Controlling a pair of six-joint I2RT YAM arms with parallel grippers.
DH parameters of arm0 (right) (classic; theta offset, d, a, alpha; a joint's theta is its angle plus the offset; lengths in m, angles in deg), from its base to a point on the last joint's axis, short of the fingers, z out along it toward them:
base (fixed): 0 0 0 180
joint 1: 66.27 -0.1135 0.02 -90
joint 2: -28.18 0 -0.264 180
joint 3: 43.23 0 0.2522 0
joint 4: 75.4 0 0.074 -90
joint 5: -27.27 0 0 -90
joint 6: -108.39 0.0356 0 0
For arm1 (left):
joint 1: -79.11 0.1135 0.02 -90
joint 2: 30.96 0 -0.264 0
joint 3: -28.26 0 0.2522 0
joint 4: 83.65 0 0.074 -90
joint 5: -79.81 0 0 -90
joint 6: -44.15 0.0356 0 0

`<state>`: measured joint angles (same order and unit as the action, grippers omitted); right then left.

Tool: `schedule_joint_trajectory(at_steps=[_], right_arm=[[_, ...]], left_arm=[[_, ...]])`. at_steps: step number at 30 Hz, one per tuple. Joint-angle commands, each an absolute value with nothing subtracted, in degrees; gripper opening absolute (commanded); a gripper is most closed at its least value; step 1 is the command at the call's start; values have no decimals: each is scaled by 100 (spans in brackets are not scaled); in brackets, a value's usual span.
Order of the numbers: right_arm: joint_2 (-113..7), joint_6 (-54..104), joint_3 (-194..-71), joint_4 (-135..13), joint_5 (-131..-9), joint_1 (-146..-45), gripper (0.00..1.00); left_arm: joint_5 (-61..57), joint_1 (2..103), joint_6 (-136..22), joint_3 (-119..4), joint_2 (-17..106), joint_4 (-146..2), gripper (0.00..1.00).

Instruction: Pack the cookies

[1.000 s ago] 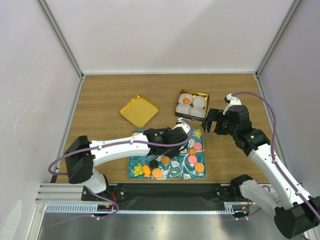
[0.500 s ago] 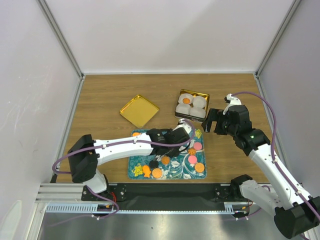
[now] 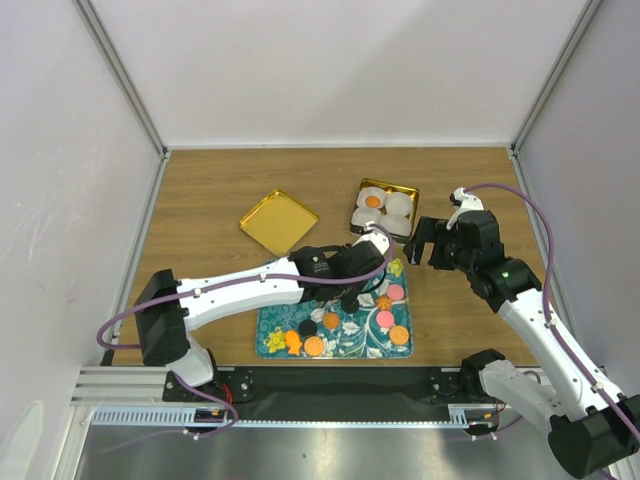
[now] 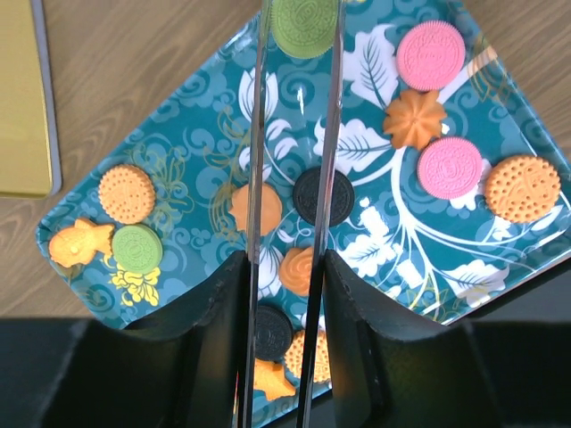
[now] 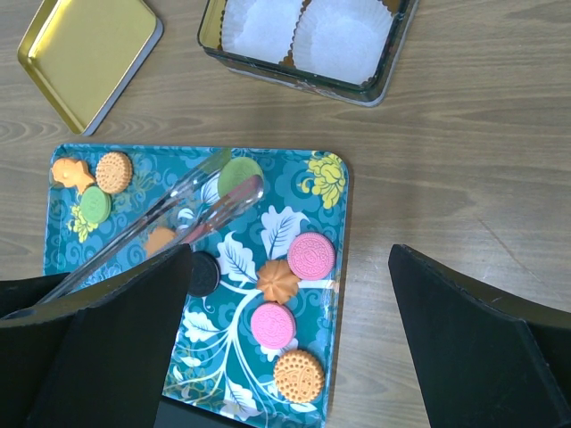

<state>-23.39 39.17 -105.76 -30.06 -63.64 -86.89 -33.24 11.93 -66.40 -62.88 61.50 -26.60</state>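
Left wrist cam shows it best: left claw [image 4: 285,267] squeezing clear tongs [image 4: 257,143], which pinch a green cookie [image 4: 303,22] at the teal tray's [image 4: 214,134] far edge. From the top view the cookie's hidden behind the left arm. Right claw [image 5: 290,339] spread wide, empty.

No legible text, number, brand name or sign in any of the three views. Pink cookies [image 4: 431,55] and black cookie [image 4: 343,198]: embossed relief on the faces, too fine to make out as letters. Teal tray [image 4: 205,116]: printed white flowers, leaves and scrolls only, with no wording. Arms and cables: no readable label visible.
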Motion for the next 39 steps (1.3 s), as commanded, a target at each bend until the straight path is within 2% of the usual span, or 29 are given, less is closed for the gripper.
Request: schedule_joint_trajectory(at_steps=[1,12,20,26,39], right_arm=[[-2235,3878,-10770,-3052,-6361,-8666,100],[-2244,3922,-10990,-2868,-6125,-8666,100],[-2113,4054,-11358,-2534,-5799,-8640,100],[-2025,4115,-11649,-2314,-5640,-8622,100],[-1866,4080,-11825,-2050,-5588,-8613,100]], left_arm=[[-3542,1178,-6562,-6661,5939,-2665,41],[-3358,1731,-6123,-8445,6764,-2533,42],[-3436,2162,-5815,-9886,8135,-2612,42],[-3507,2373,-5666,-10379,8847,-2928,43],[-3191,2681,-5516,-10644,9560,-3464,44]])
